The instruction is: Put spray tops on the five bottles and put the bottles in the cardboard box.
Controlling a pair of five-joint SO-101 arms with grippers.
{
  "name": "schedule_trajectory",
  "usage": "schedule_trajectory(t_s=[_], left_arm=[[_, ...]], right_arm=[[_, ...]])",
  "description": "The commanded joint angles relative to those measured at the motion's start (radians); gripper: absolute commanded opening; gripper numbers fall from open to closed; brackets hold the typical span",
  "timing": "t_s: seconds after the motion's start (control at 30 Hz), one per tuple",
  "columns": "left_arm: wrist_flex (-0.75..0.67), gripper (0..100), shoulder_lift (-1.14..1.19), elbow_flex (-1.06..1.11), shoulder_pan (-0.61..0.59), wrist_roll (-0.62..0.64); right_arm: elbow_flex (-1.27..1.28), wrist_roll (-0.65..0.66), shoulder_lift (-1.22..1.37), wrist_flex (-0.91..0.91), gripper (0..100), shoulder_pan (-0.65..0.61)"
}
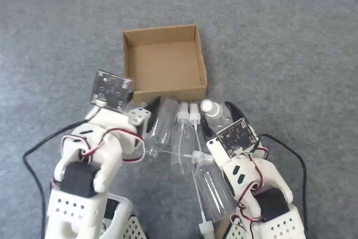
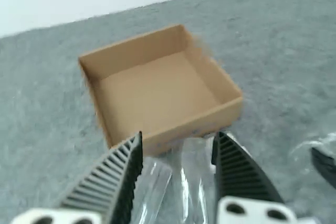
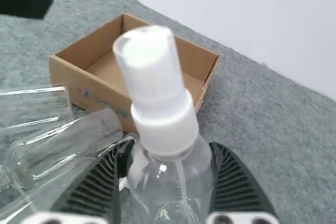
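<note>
The cardboard box [image 1: 168, 93] is a shallow, open, brown square in the upper middle of the high view, sitting on grey carpet [image 1: 291, 54]. Just below it, at the centre of the frame, clear plastic bottles [image 1: 162, 130] lie on their sides in a close cluster. Two loose white spray tops [image 1: 183, 117] point toward the box wall. Another lying bottle [image 1: 211, 186] is lower in the frame, and a loose white top [image 1: 204, 228] is near the bottom edge.

The held bottle [image 3: 157, 103] is clear with a white spray top on its neck. It stands roughly upright just right of the cluster, near the box's front right corner. The right gripper [image 3: 169, 156] is clamped on its body below the neck, one ribbed black finger pressing each side.

The left gripper [image 2: 177, 148] is at the left side of the cluster, its fingers [image 2: 123, 169] spread wide apart, with clear bottles lying between and beneath them. The fingers do not touch the plastic.
</note>
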Motion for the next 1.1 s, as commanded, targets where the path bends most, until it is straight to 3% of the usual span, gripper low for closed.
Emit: schedule_trajectory(t_s=[0.0,0.3,0.5,0.77,1.07], left_arm=[[0.0,20,-0.012,0.03,-0.061,0.057],[-0.052,1,-0.012,0.036,-0.187,0.103],[-0.091,1,-0.012,0.064,-0.224,0.107],[-0.292,1,-0.012,0.214,-0.279,0.109],[-0.305,1,-0.012,0.229,-0.273,0.11]], right_arm=[[-0.008,0.005,-0.021,-0.025,0.7,0.015],[-0.008,0.005,-0.021,-0.018,0.7,0.015],[-0.008,0.005,-0.021,-0.016,0.7,0.015],[-0.015,0.005,-0.021,-0.021,0.7,0.013],[-0.089,0.006,-0.019,-0.025,0.6,0.012]])
